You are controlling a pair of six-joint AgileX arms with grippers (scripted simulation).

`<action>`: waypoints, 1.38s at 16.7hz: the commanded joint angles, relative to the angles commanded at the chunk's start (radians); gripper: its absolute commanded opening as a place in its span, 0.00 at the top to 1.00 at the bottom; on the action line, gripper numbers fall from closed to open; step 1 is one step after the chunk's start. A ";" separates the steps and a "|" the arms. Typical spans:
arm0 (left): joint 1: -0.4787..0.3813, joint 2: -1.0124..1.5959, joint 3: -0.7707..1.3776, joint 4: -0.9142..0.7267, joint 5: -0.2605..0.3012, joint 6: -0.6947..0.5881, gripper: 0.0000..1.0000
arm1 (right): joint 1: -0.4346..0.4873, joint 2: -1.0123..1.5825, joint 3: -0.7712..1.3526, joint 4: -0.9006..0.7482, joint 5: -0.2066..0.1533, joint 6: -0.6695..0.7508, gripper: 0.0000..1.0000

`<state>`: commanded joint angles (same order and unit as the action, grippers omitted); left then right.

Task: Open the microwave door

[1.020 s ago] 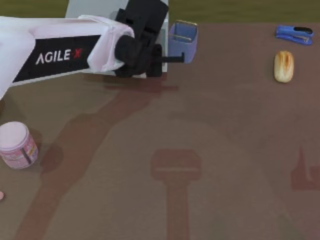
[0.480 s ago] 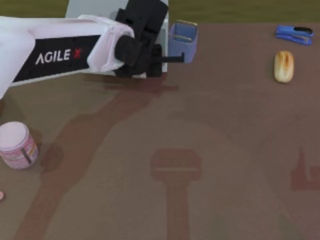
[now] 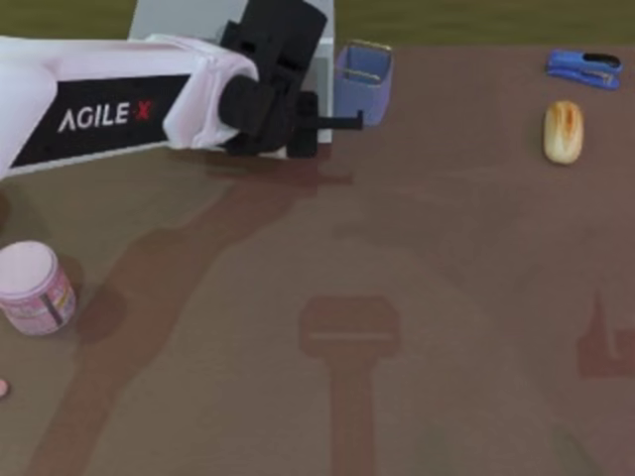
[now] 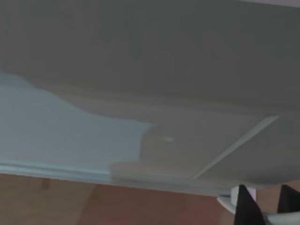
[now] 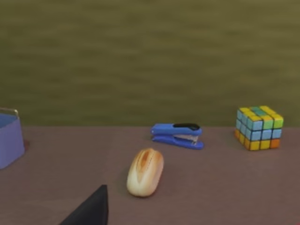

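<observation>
The silver-grey microwave (image 3: 184,18) stands at the table's back left, mostly covered by my left arm. My left gripper (image 3: 296,127) is at its front right corner, beside the bin. In the left wrist view the microwave door (image 4: 140,70) with its grey window fills the picture. There my left gripper (image 4: 266,206) has its two black fingertips (image 4: 244,208) either side of a white handle (image 4: 226,201) at the door's edge, shut on it. My right gripper (image 5: 91,211) is parked off the top view's right side.
A blue-purple bin (image 3: 363,79) stands right next to the microwave and my left gripper. A blue stapler (image 3: 583,67) and a bread roll (image 3: 563,131) lie at the back right, a colour cube (image 5: 258,127) beyond them. A pink jar (image 3: 35,288) sits at the left edge.
My left arm and gripper have shifted slightly to the left and toward the front, away from the bin. Nothing else has moved.
</observation>
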<state>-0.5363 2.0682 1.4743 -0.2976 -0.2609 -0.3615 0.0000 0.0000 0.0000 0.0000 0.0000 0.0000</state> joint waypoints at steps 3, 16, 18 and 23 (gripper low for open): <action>0.007 -0.016 -0.031 0.015 0.016 0.027 1.00 | 0.000 0.000 0.000 0.000 0.000 0.000 0.00; 0.007 -0.016 -0.033 0.015 0.016 0.027 1.00 | 0.000 0.000 0.000 0.000 0.000 0.000 0.00; 0.007 -0.016 -0.033 0.015 0.016 0.027 1.00 | 0.000 0.000 0.000 0.000 0.000 0.000 0.00; 0.007 -0.016 -0.033 0.015 0.016 0.027 1.00 | 0.000 0.000 0.000 0.000 0.000 0.000 0.00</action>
<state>-0.5292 2.0517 1.4416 -0.2821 -0.2447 -0.3340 0.0000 0.0000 0.0000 0.0000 0.0000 0.0000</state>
